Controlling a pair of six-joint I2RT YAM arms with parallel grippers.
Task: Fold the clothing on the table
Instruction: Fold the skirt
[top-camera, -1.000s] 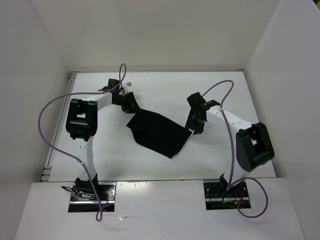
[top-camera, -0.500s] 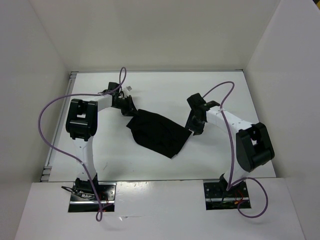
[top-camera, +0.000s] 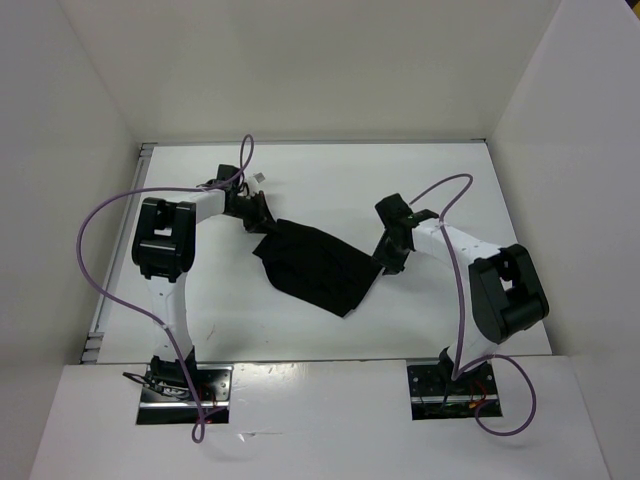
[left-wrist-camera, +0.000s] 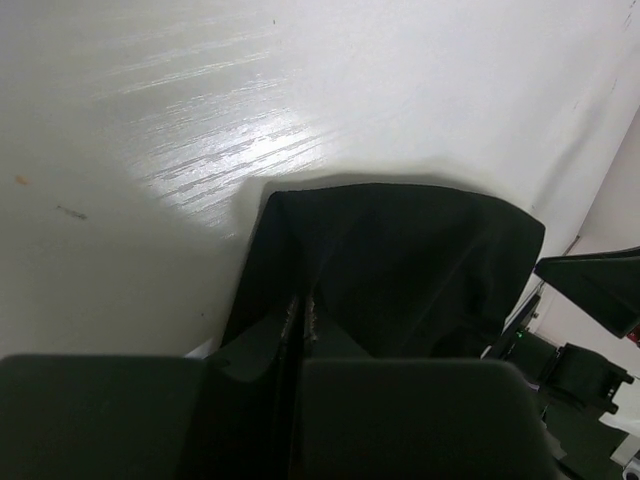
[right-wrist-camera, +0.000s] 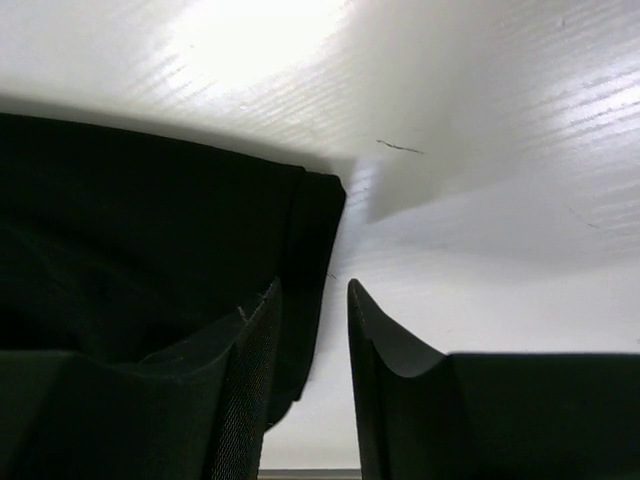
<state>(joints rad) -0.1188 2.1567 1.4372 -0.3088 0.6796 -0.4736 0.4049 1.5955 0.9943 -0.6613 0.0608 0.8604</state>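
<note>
"Black clothing (top-camera: 318, 268), overhead view: where did it lie?"

"On the white desk (top-camera: 330, 180), between my two arms. It lay slantwise and rumpled, one corner toward each hand, and not yet folded."

"What had changed in the last second?"

"My left hand (top-camera: 262, 212) had been part open at the far-left corner. It then closed fully, and the left wrist view showed its fingers (left-wrist-camera: 295, 320) pressed together with the fabric (left-wrist-camera: 420, 250) running up to them. I judged the corner pinched. My right hand (top-camera: 385, 262) had edged closer to the cloth's right corner, and its jaws had narrowed without meeting. In the right wrist view they stood apart, with white desk visible in the gap. The hemmed edge of the cloth (right-wrist-camera: 130, 220) lay under one finger (right-wrist-camera: 255, 350) and nothing was gripped."

"Meaning for the task?"

"One corner was secured and the other was not. By my reading, the fold could begin only once the right hand had also closed on its corner. Lifting with the left alone would probably have dragged the piece rather than doubled it over."

"Any brand, label or writing?"

"None that I could read. The cloth was unmarked, and the arms and desk showed no legible text."
</note>
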